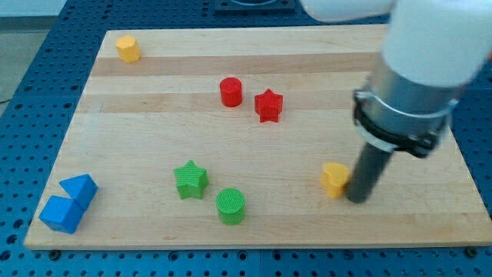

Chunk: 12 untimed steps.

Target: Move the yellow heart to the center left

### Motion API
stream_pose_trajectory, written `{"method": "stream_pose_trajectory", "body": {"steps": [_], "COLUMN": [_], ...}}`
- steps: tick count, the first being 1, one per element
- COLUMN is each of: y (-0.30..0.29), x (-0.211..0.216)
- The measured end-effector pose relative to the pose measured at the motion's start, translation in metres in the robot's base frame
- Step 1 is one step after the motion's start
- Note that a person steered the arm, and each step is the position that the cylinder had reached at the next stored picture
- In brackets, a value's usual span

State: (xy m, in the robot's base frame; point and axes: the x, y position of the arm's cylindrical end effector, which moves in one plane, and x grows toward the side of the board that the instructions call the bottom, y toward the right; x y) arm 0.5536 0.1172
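Note:
The yellow heart (334, 179) lies on the wooden board (254, 138) at the lower right. My tip (358, 198) stands right against the heart's right side, touching it or nearly so. The thick white and grey arm body rises above the rod and hides part of the board's right side.
A small yellow block (127, 48) sits at the top left corner. A red cylinder (231, 91) and a red star (268, 105) lie at the upper middle. A green star (191, 179) and a green cylinder (231, 205) lie at the lower middle. Two blue blocks (69, 203) sit at the bottom left.

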Motion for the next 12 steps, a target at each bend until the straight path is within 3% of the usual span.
{"method": "stream_pose_trajectory", "body": {"steps": [2, 4, 7, 8, 10, 12], "y": [-0.099, -0.060, -0.214, -0.240, -0.191, -0.241], "x": [-0.034, -0.044, -0.130, -0.134, -0.114, -0.082]}}
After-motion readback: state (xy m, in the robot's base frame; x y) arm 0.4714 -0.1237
